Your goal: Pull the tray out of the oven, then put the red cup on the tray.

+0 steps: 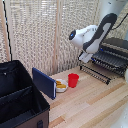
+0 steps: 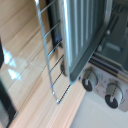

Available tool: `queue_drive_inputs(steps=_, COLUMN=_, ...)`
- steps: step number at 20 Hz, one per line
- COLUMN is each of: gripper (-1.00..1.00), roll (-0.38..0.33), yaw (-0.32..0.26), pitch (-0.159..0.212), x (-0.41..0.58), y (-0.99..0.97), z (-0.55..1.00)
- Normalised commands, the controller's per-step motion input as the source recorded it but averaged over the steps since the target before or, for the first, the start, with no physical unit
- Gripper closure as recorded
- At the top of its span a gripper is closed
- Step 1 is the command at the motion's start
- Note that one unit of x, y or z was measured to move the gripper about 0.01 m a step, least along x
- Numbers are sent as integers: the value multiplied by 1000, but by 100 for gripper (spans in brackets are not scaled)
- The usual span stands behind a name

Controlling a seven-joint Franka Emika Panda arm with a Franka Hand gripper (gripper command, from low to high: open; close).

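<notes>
The dark oven (image 1: 118,46) stands on the wooden table at the exterior view's right. The tray (image 1: 108,60), a dark ribbed pan, sticks out of the oven's front, with a long bar frame (image 1: 95,73) lower in front of it. My gripper (image 1: 85,59) hangs at the tray's outer end; its fingers are too small to make out. The red cup (image 1: 73,80) stands upright on the table, apart from the gripper. The blurred wrist view shows a ribbed grey panel (image 2: 82,27), a thin wire frame (image 2: 50,60) and the oven's knobs (image 2: 90,78), but no clear fingertips.
A white bowl of yellow food (image 1: 60,86) sits beside the red cup. A blue flat panel (image 1: 44,82) leans against a large open black case (image 1: 20,97) at the exterior view's left. A pale curtain hangs behind the wooden table (image 1: 95,107).
</notes>
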Motion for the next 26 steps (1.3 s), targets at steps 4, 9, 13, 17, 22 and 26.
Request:
queue_drive_inputs(steps=4, gripper=-100, roll=257, yaw=-224, pitch=48, x=95, y=206, z=264)
queue_drive_inputs(steps=9, gripper=-100, roll=201, yaw=-191, pitch=-5, x=26, y=366, z=483)
queue_drive_inputs(steps=13, gripper=-100, roll=155, yaw=-175, pitch=-37, x=0, y=449, z=635)
queue_drive_inputs(steps=17, gripper=-100, roll=166, yaw=-175, pitch=-60, x=0, y=470, z=581)
queue_drive_inputs(steps=22, gripper=-100, roll=237, yaw=-147, pitch=-132, x=-89, y=479, z=326)
queue_drive_inputs(steps=26, gripper=-100, roll=323, yaw=-100, pitch=-214, x=-207, y=291, z=28)
